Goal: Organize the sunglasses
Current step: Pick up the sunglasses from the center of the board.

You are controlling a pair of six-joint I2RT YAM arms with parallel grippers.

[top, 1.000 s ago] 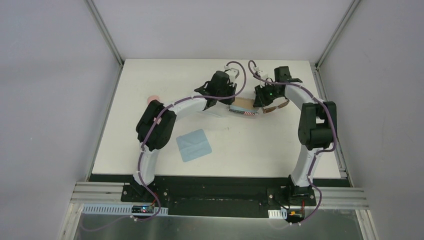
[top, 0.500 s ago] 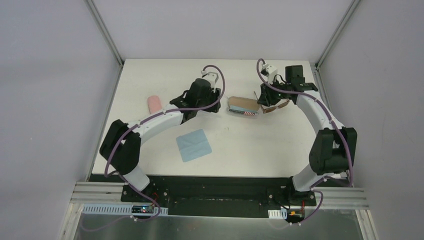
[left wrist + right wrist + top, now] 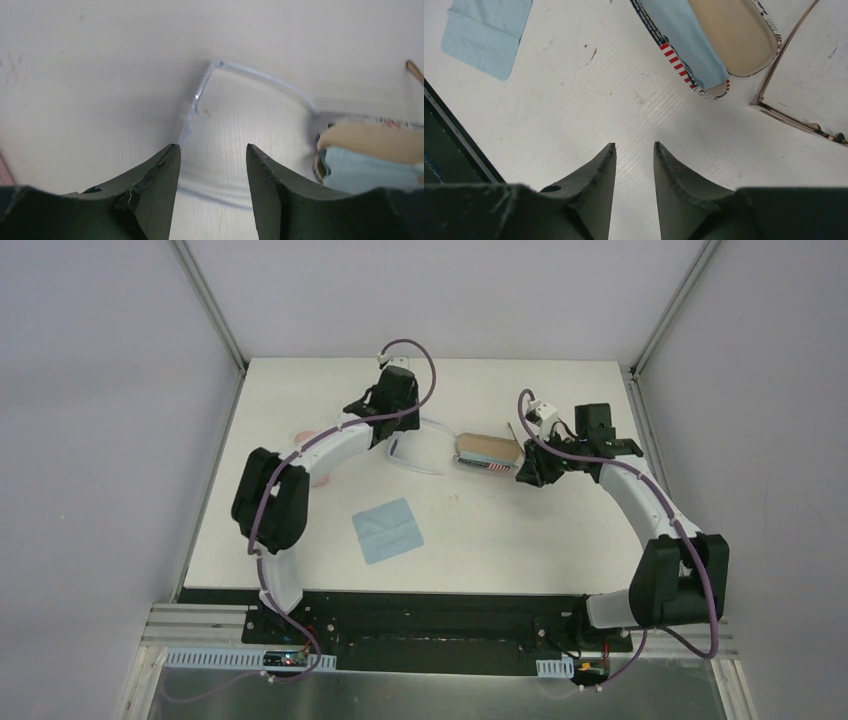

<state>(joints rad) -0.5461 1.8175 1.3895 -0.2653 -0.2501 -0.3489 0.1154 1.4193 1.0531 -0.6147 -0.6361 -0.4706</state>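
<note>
Left gripper (image 3: 212,165) released, jaws apart above the pale glasses (image 3: 260,76); right gripper (image 3: 634,160) released, empty, near the open case (image 3: 734,35) and brown glasses (image 3: 786,50).

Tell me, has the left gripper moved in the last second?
Yes: the left gripper has backed leftward in the top view, away from the case.

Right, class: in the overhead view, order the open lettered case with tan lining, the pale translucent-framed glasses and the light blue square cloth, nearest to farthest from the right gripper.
From the right gripper:
1. Open lettered case, just to its left.
2. Pale translucent-framed glasses, further left.
3. Light blue square cloth, farthest, down-left in the picture.
</note>
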